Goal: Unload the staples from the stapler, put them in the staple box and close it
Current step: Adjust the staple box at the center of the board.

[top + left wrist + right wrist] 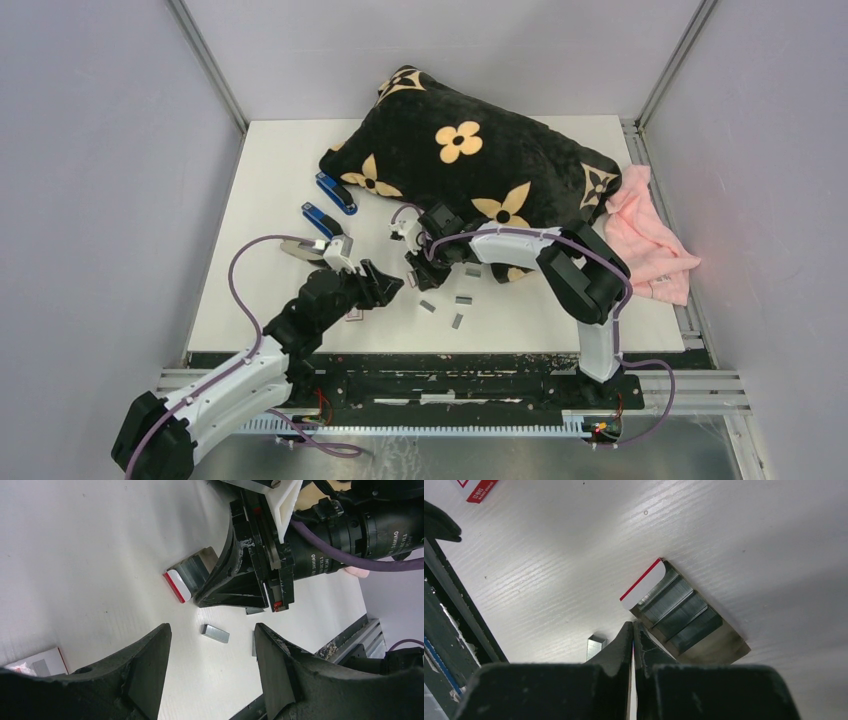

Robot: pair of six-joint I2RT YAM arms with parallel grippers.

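Desk (270,170), white top, both arms working at its near middle.

Left claw (388,280): fingers apart, nothing between them but air, hanging low over the desk. In its own wrist view one loose strip (216,633) of staples lies flat on the desk straight ahead, inside the gap between the two fingers. Its long axis runs across that gap, slightly slanted, one end toward each finger. Judgement: closing as it stands would press on the strip's ends, so a wrist turn looks needed to pinch the long sides.

Right claw (633,626): fingers pressed together, holding nothing, tip down just beside the white-and-red flap of an open tray (684,612) packed with rows of staples. I cannot tell whether tip and tray touch.

Neither arm is clearly the nearer one to the loose strip; the claws sit close enough that the two could crowd each other.

Other strips (463,299) lie scattered on the desk to the right of the claws. Two blue staplers (337,193) rest further back on the left, by the edge of the black flowered pillow (470,150). Small white-and-red box (40,662) beside the left claw.
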